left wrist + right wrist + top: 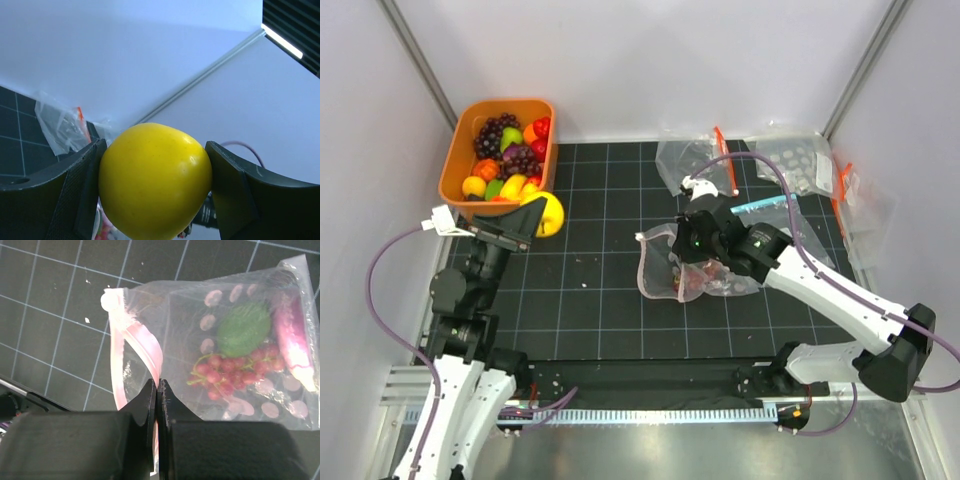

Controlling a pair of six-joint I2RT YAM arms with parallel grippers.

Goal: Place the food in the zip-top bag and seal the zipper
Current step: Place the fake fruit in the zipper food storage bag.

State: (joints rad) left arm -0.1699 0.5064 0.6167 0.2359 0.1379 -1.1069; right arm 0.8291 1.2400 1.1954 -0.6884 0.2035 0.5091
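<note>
My left gripper [542, 216] [155, 175] is shut on a glossy yellow apple [549, 212] [155, 182], held just off the near corner of the orange tub [454, 168]. Its fingers [85, 175] press both sides of the fruit. More food [510, 150] fills the tub: purple grapes, red, orange and green pieces. The zip-top bag [660, 272] [190, 315] lies mid-mat with its mouth gaping to the left. My right gripper [686, 258] [159, 386] is shut on its pink zipper [145, 347]. Inside lie a green piece [243, 329], red grapes [227, 375] and a pink-purple piece [292, 335].
Other clear bags lie at the back right: one with an orange strip [690, 160] [60, 125], a dotted one [802, 160] and a blue-stripped one [765, 205]. White walls close in the black gridded mat [600, 290] on three sides.
</note>
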